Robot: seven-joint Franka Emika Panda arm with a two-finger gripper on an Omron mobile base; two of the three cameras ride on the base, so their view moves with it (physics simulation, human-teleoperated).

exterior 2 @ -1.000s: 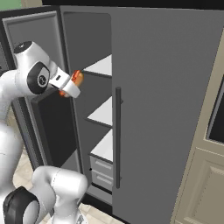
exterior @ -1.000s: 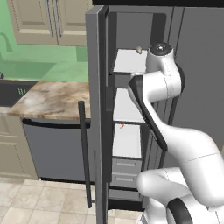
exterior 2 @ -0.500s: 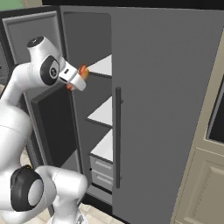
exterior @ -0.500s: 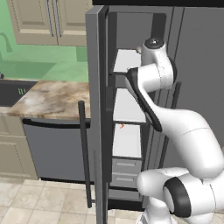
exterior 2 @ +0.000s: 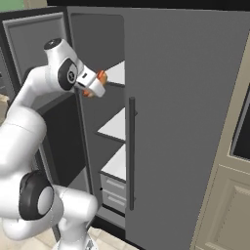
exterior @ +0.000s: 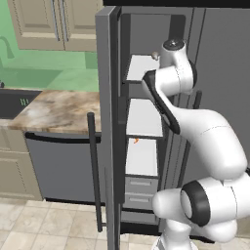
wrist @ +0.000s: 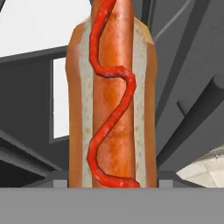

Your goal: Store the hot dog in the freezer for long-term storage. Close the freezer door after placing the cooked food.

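The hot dog [wrist: 111, 96], a reddish sausage with a red squiggle in a tan bun, stands upright in the middle of the hand view. My gripper [exterior 2: 96, 84] is shut on it, and its orange end [exterior 2: 101, 75] pokes out beside the white hand. The gripper hangs just in front of the freezer's top white shelf [exterior 2: 115, 73], level with its front edge. The freezer [exterior: 142, 117] stands open, showing white shelves and grey drawers [exterior: 139, 188]. The freezer door [exterior: 108, 127] is swung wide toward me, edge-on, with its bar handle [exterior: 93, 166] facing left.
A small pale round lump [exterior: 155, 55] rests on the top shelf [exterior: 141, 67]. A tiny orange item [exterior: 135, 141] lies at the back of the lower shelf. The plain grey door [exterior 2: 190, 122] with its handle [exterior 2: 131, 151] is closed on the right. A marble counter [exterior: 53, 110] lies left.
The arm has raised and reached forward, carrying the hot dog closer to the front edge of the top freezer shelf. The door has not moved.
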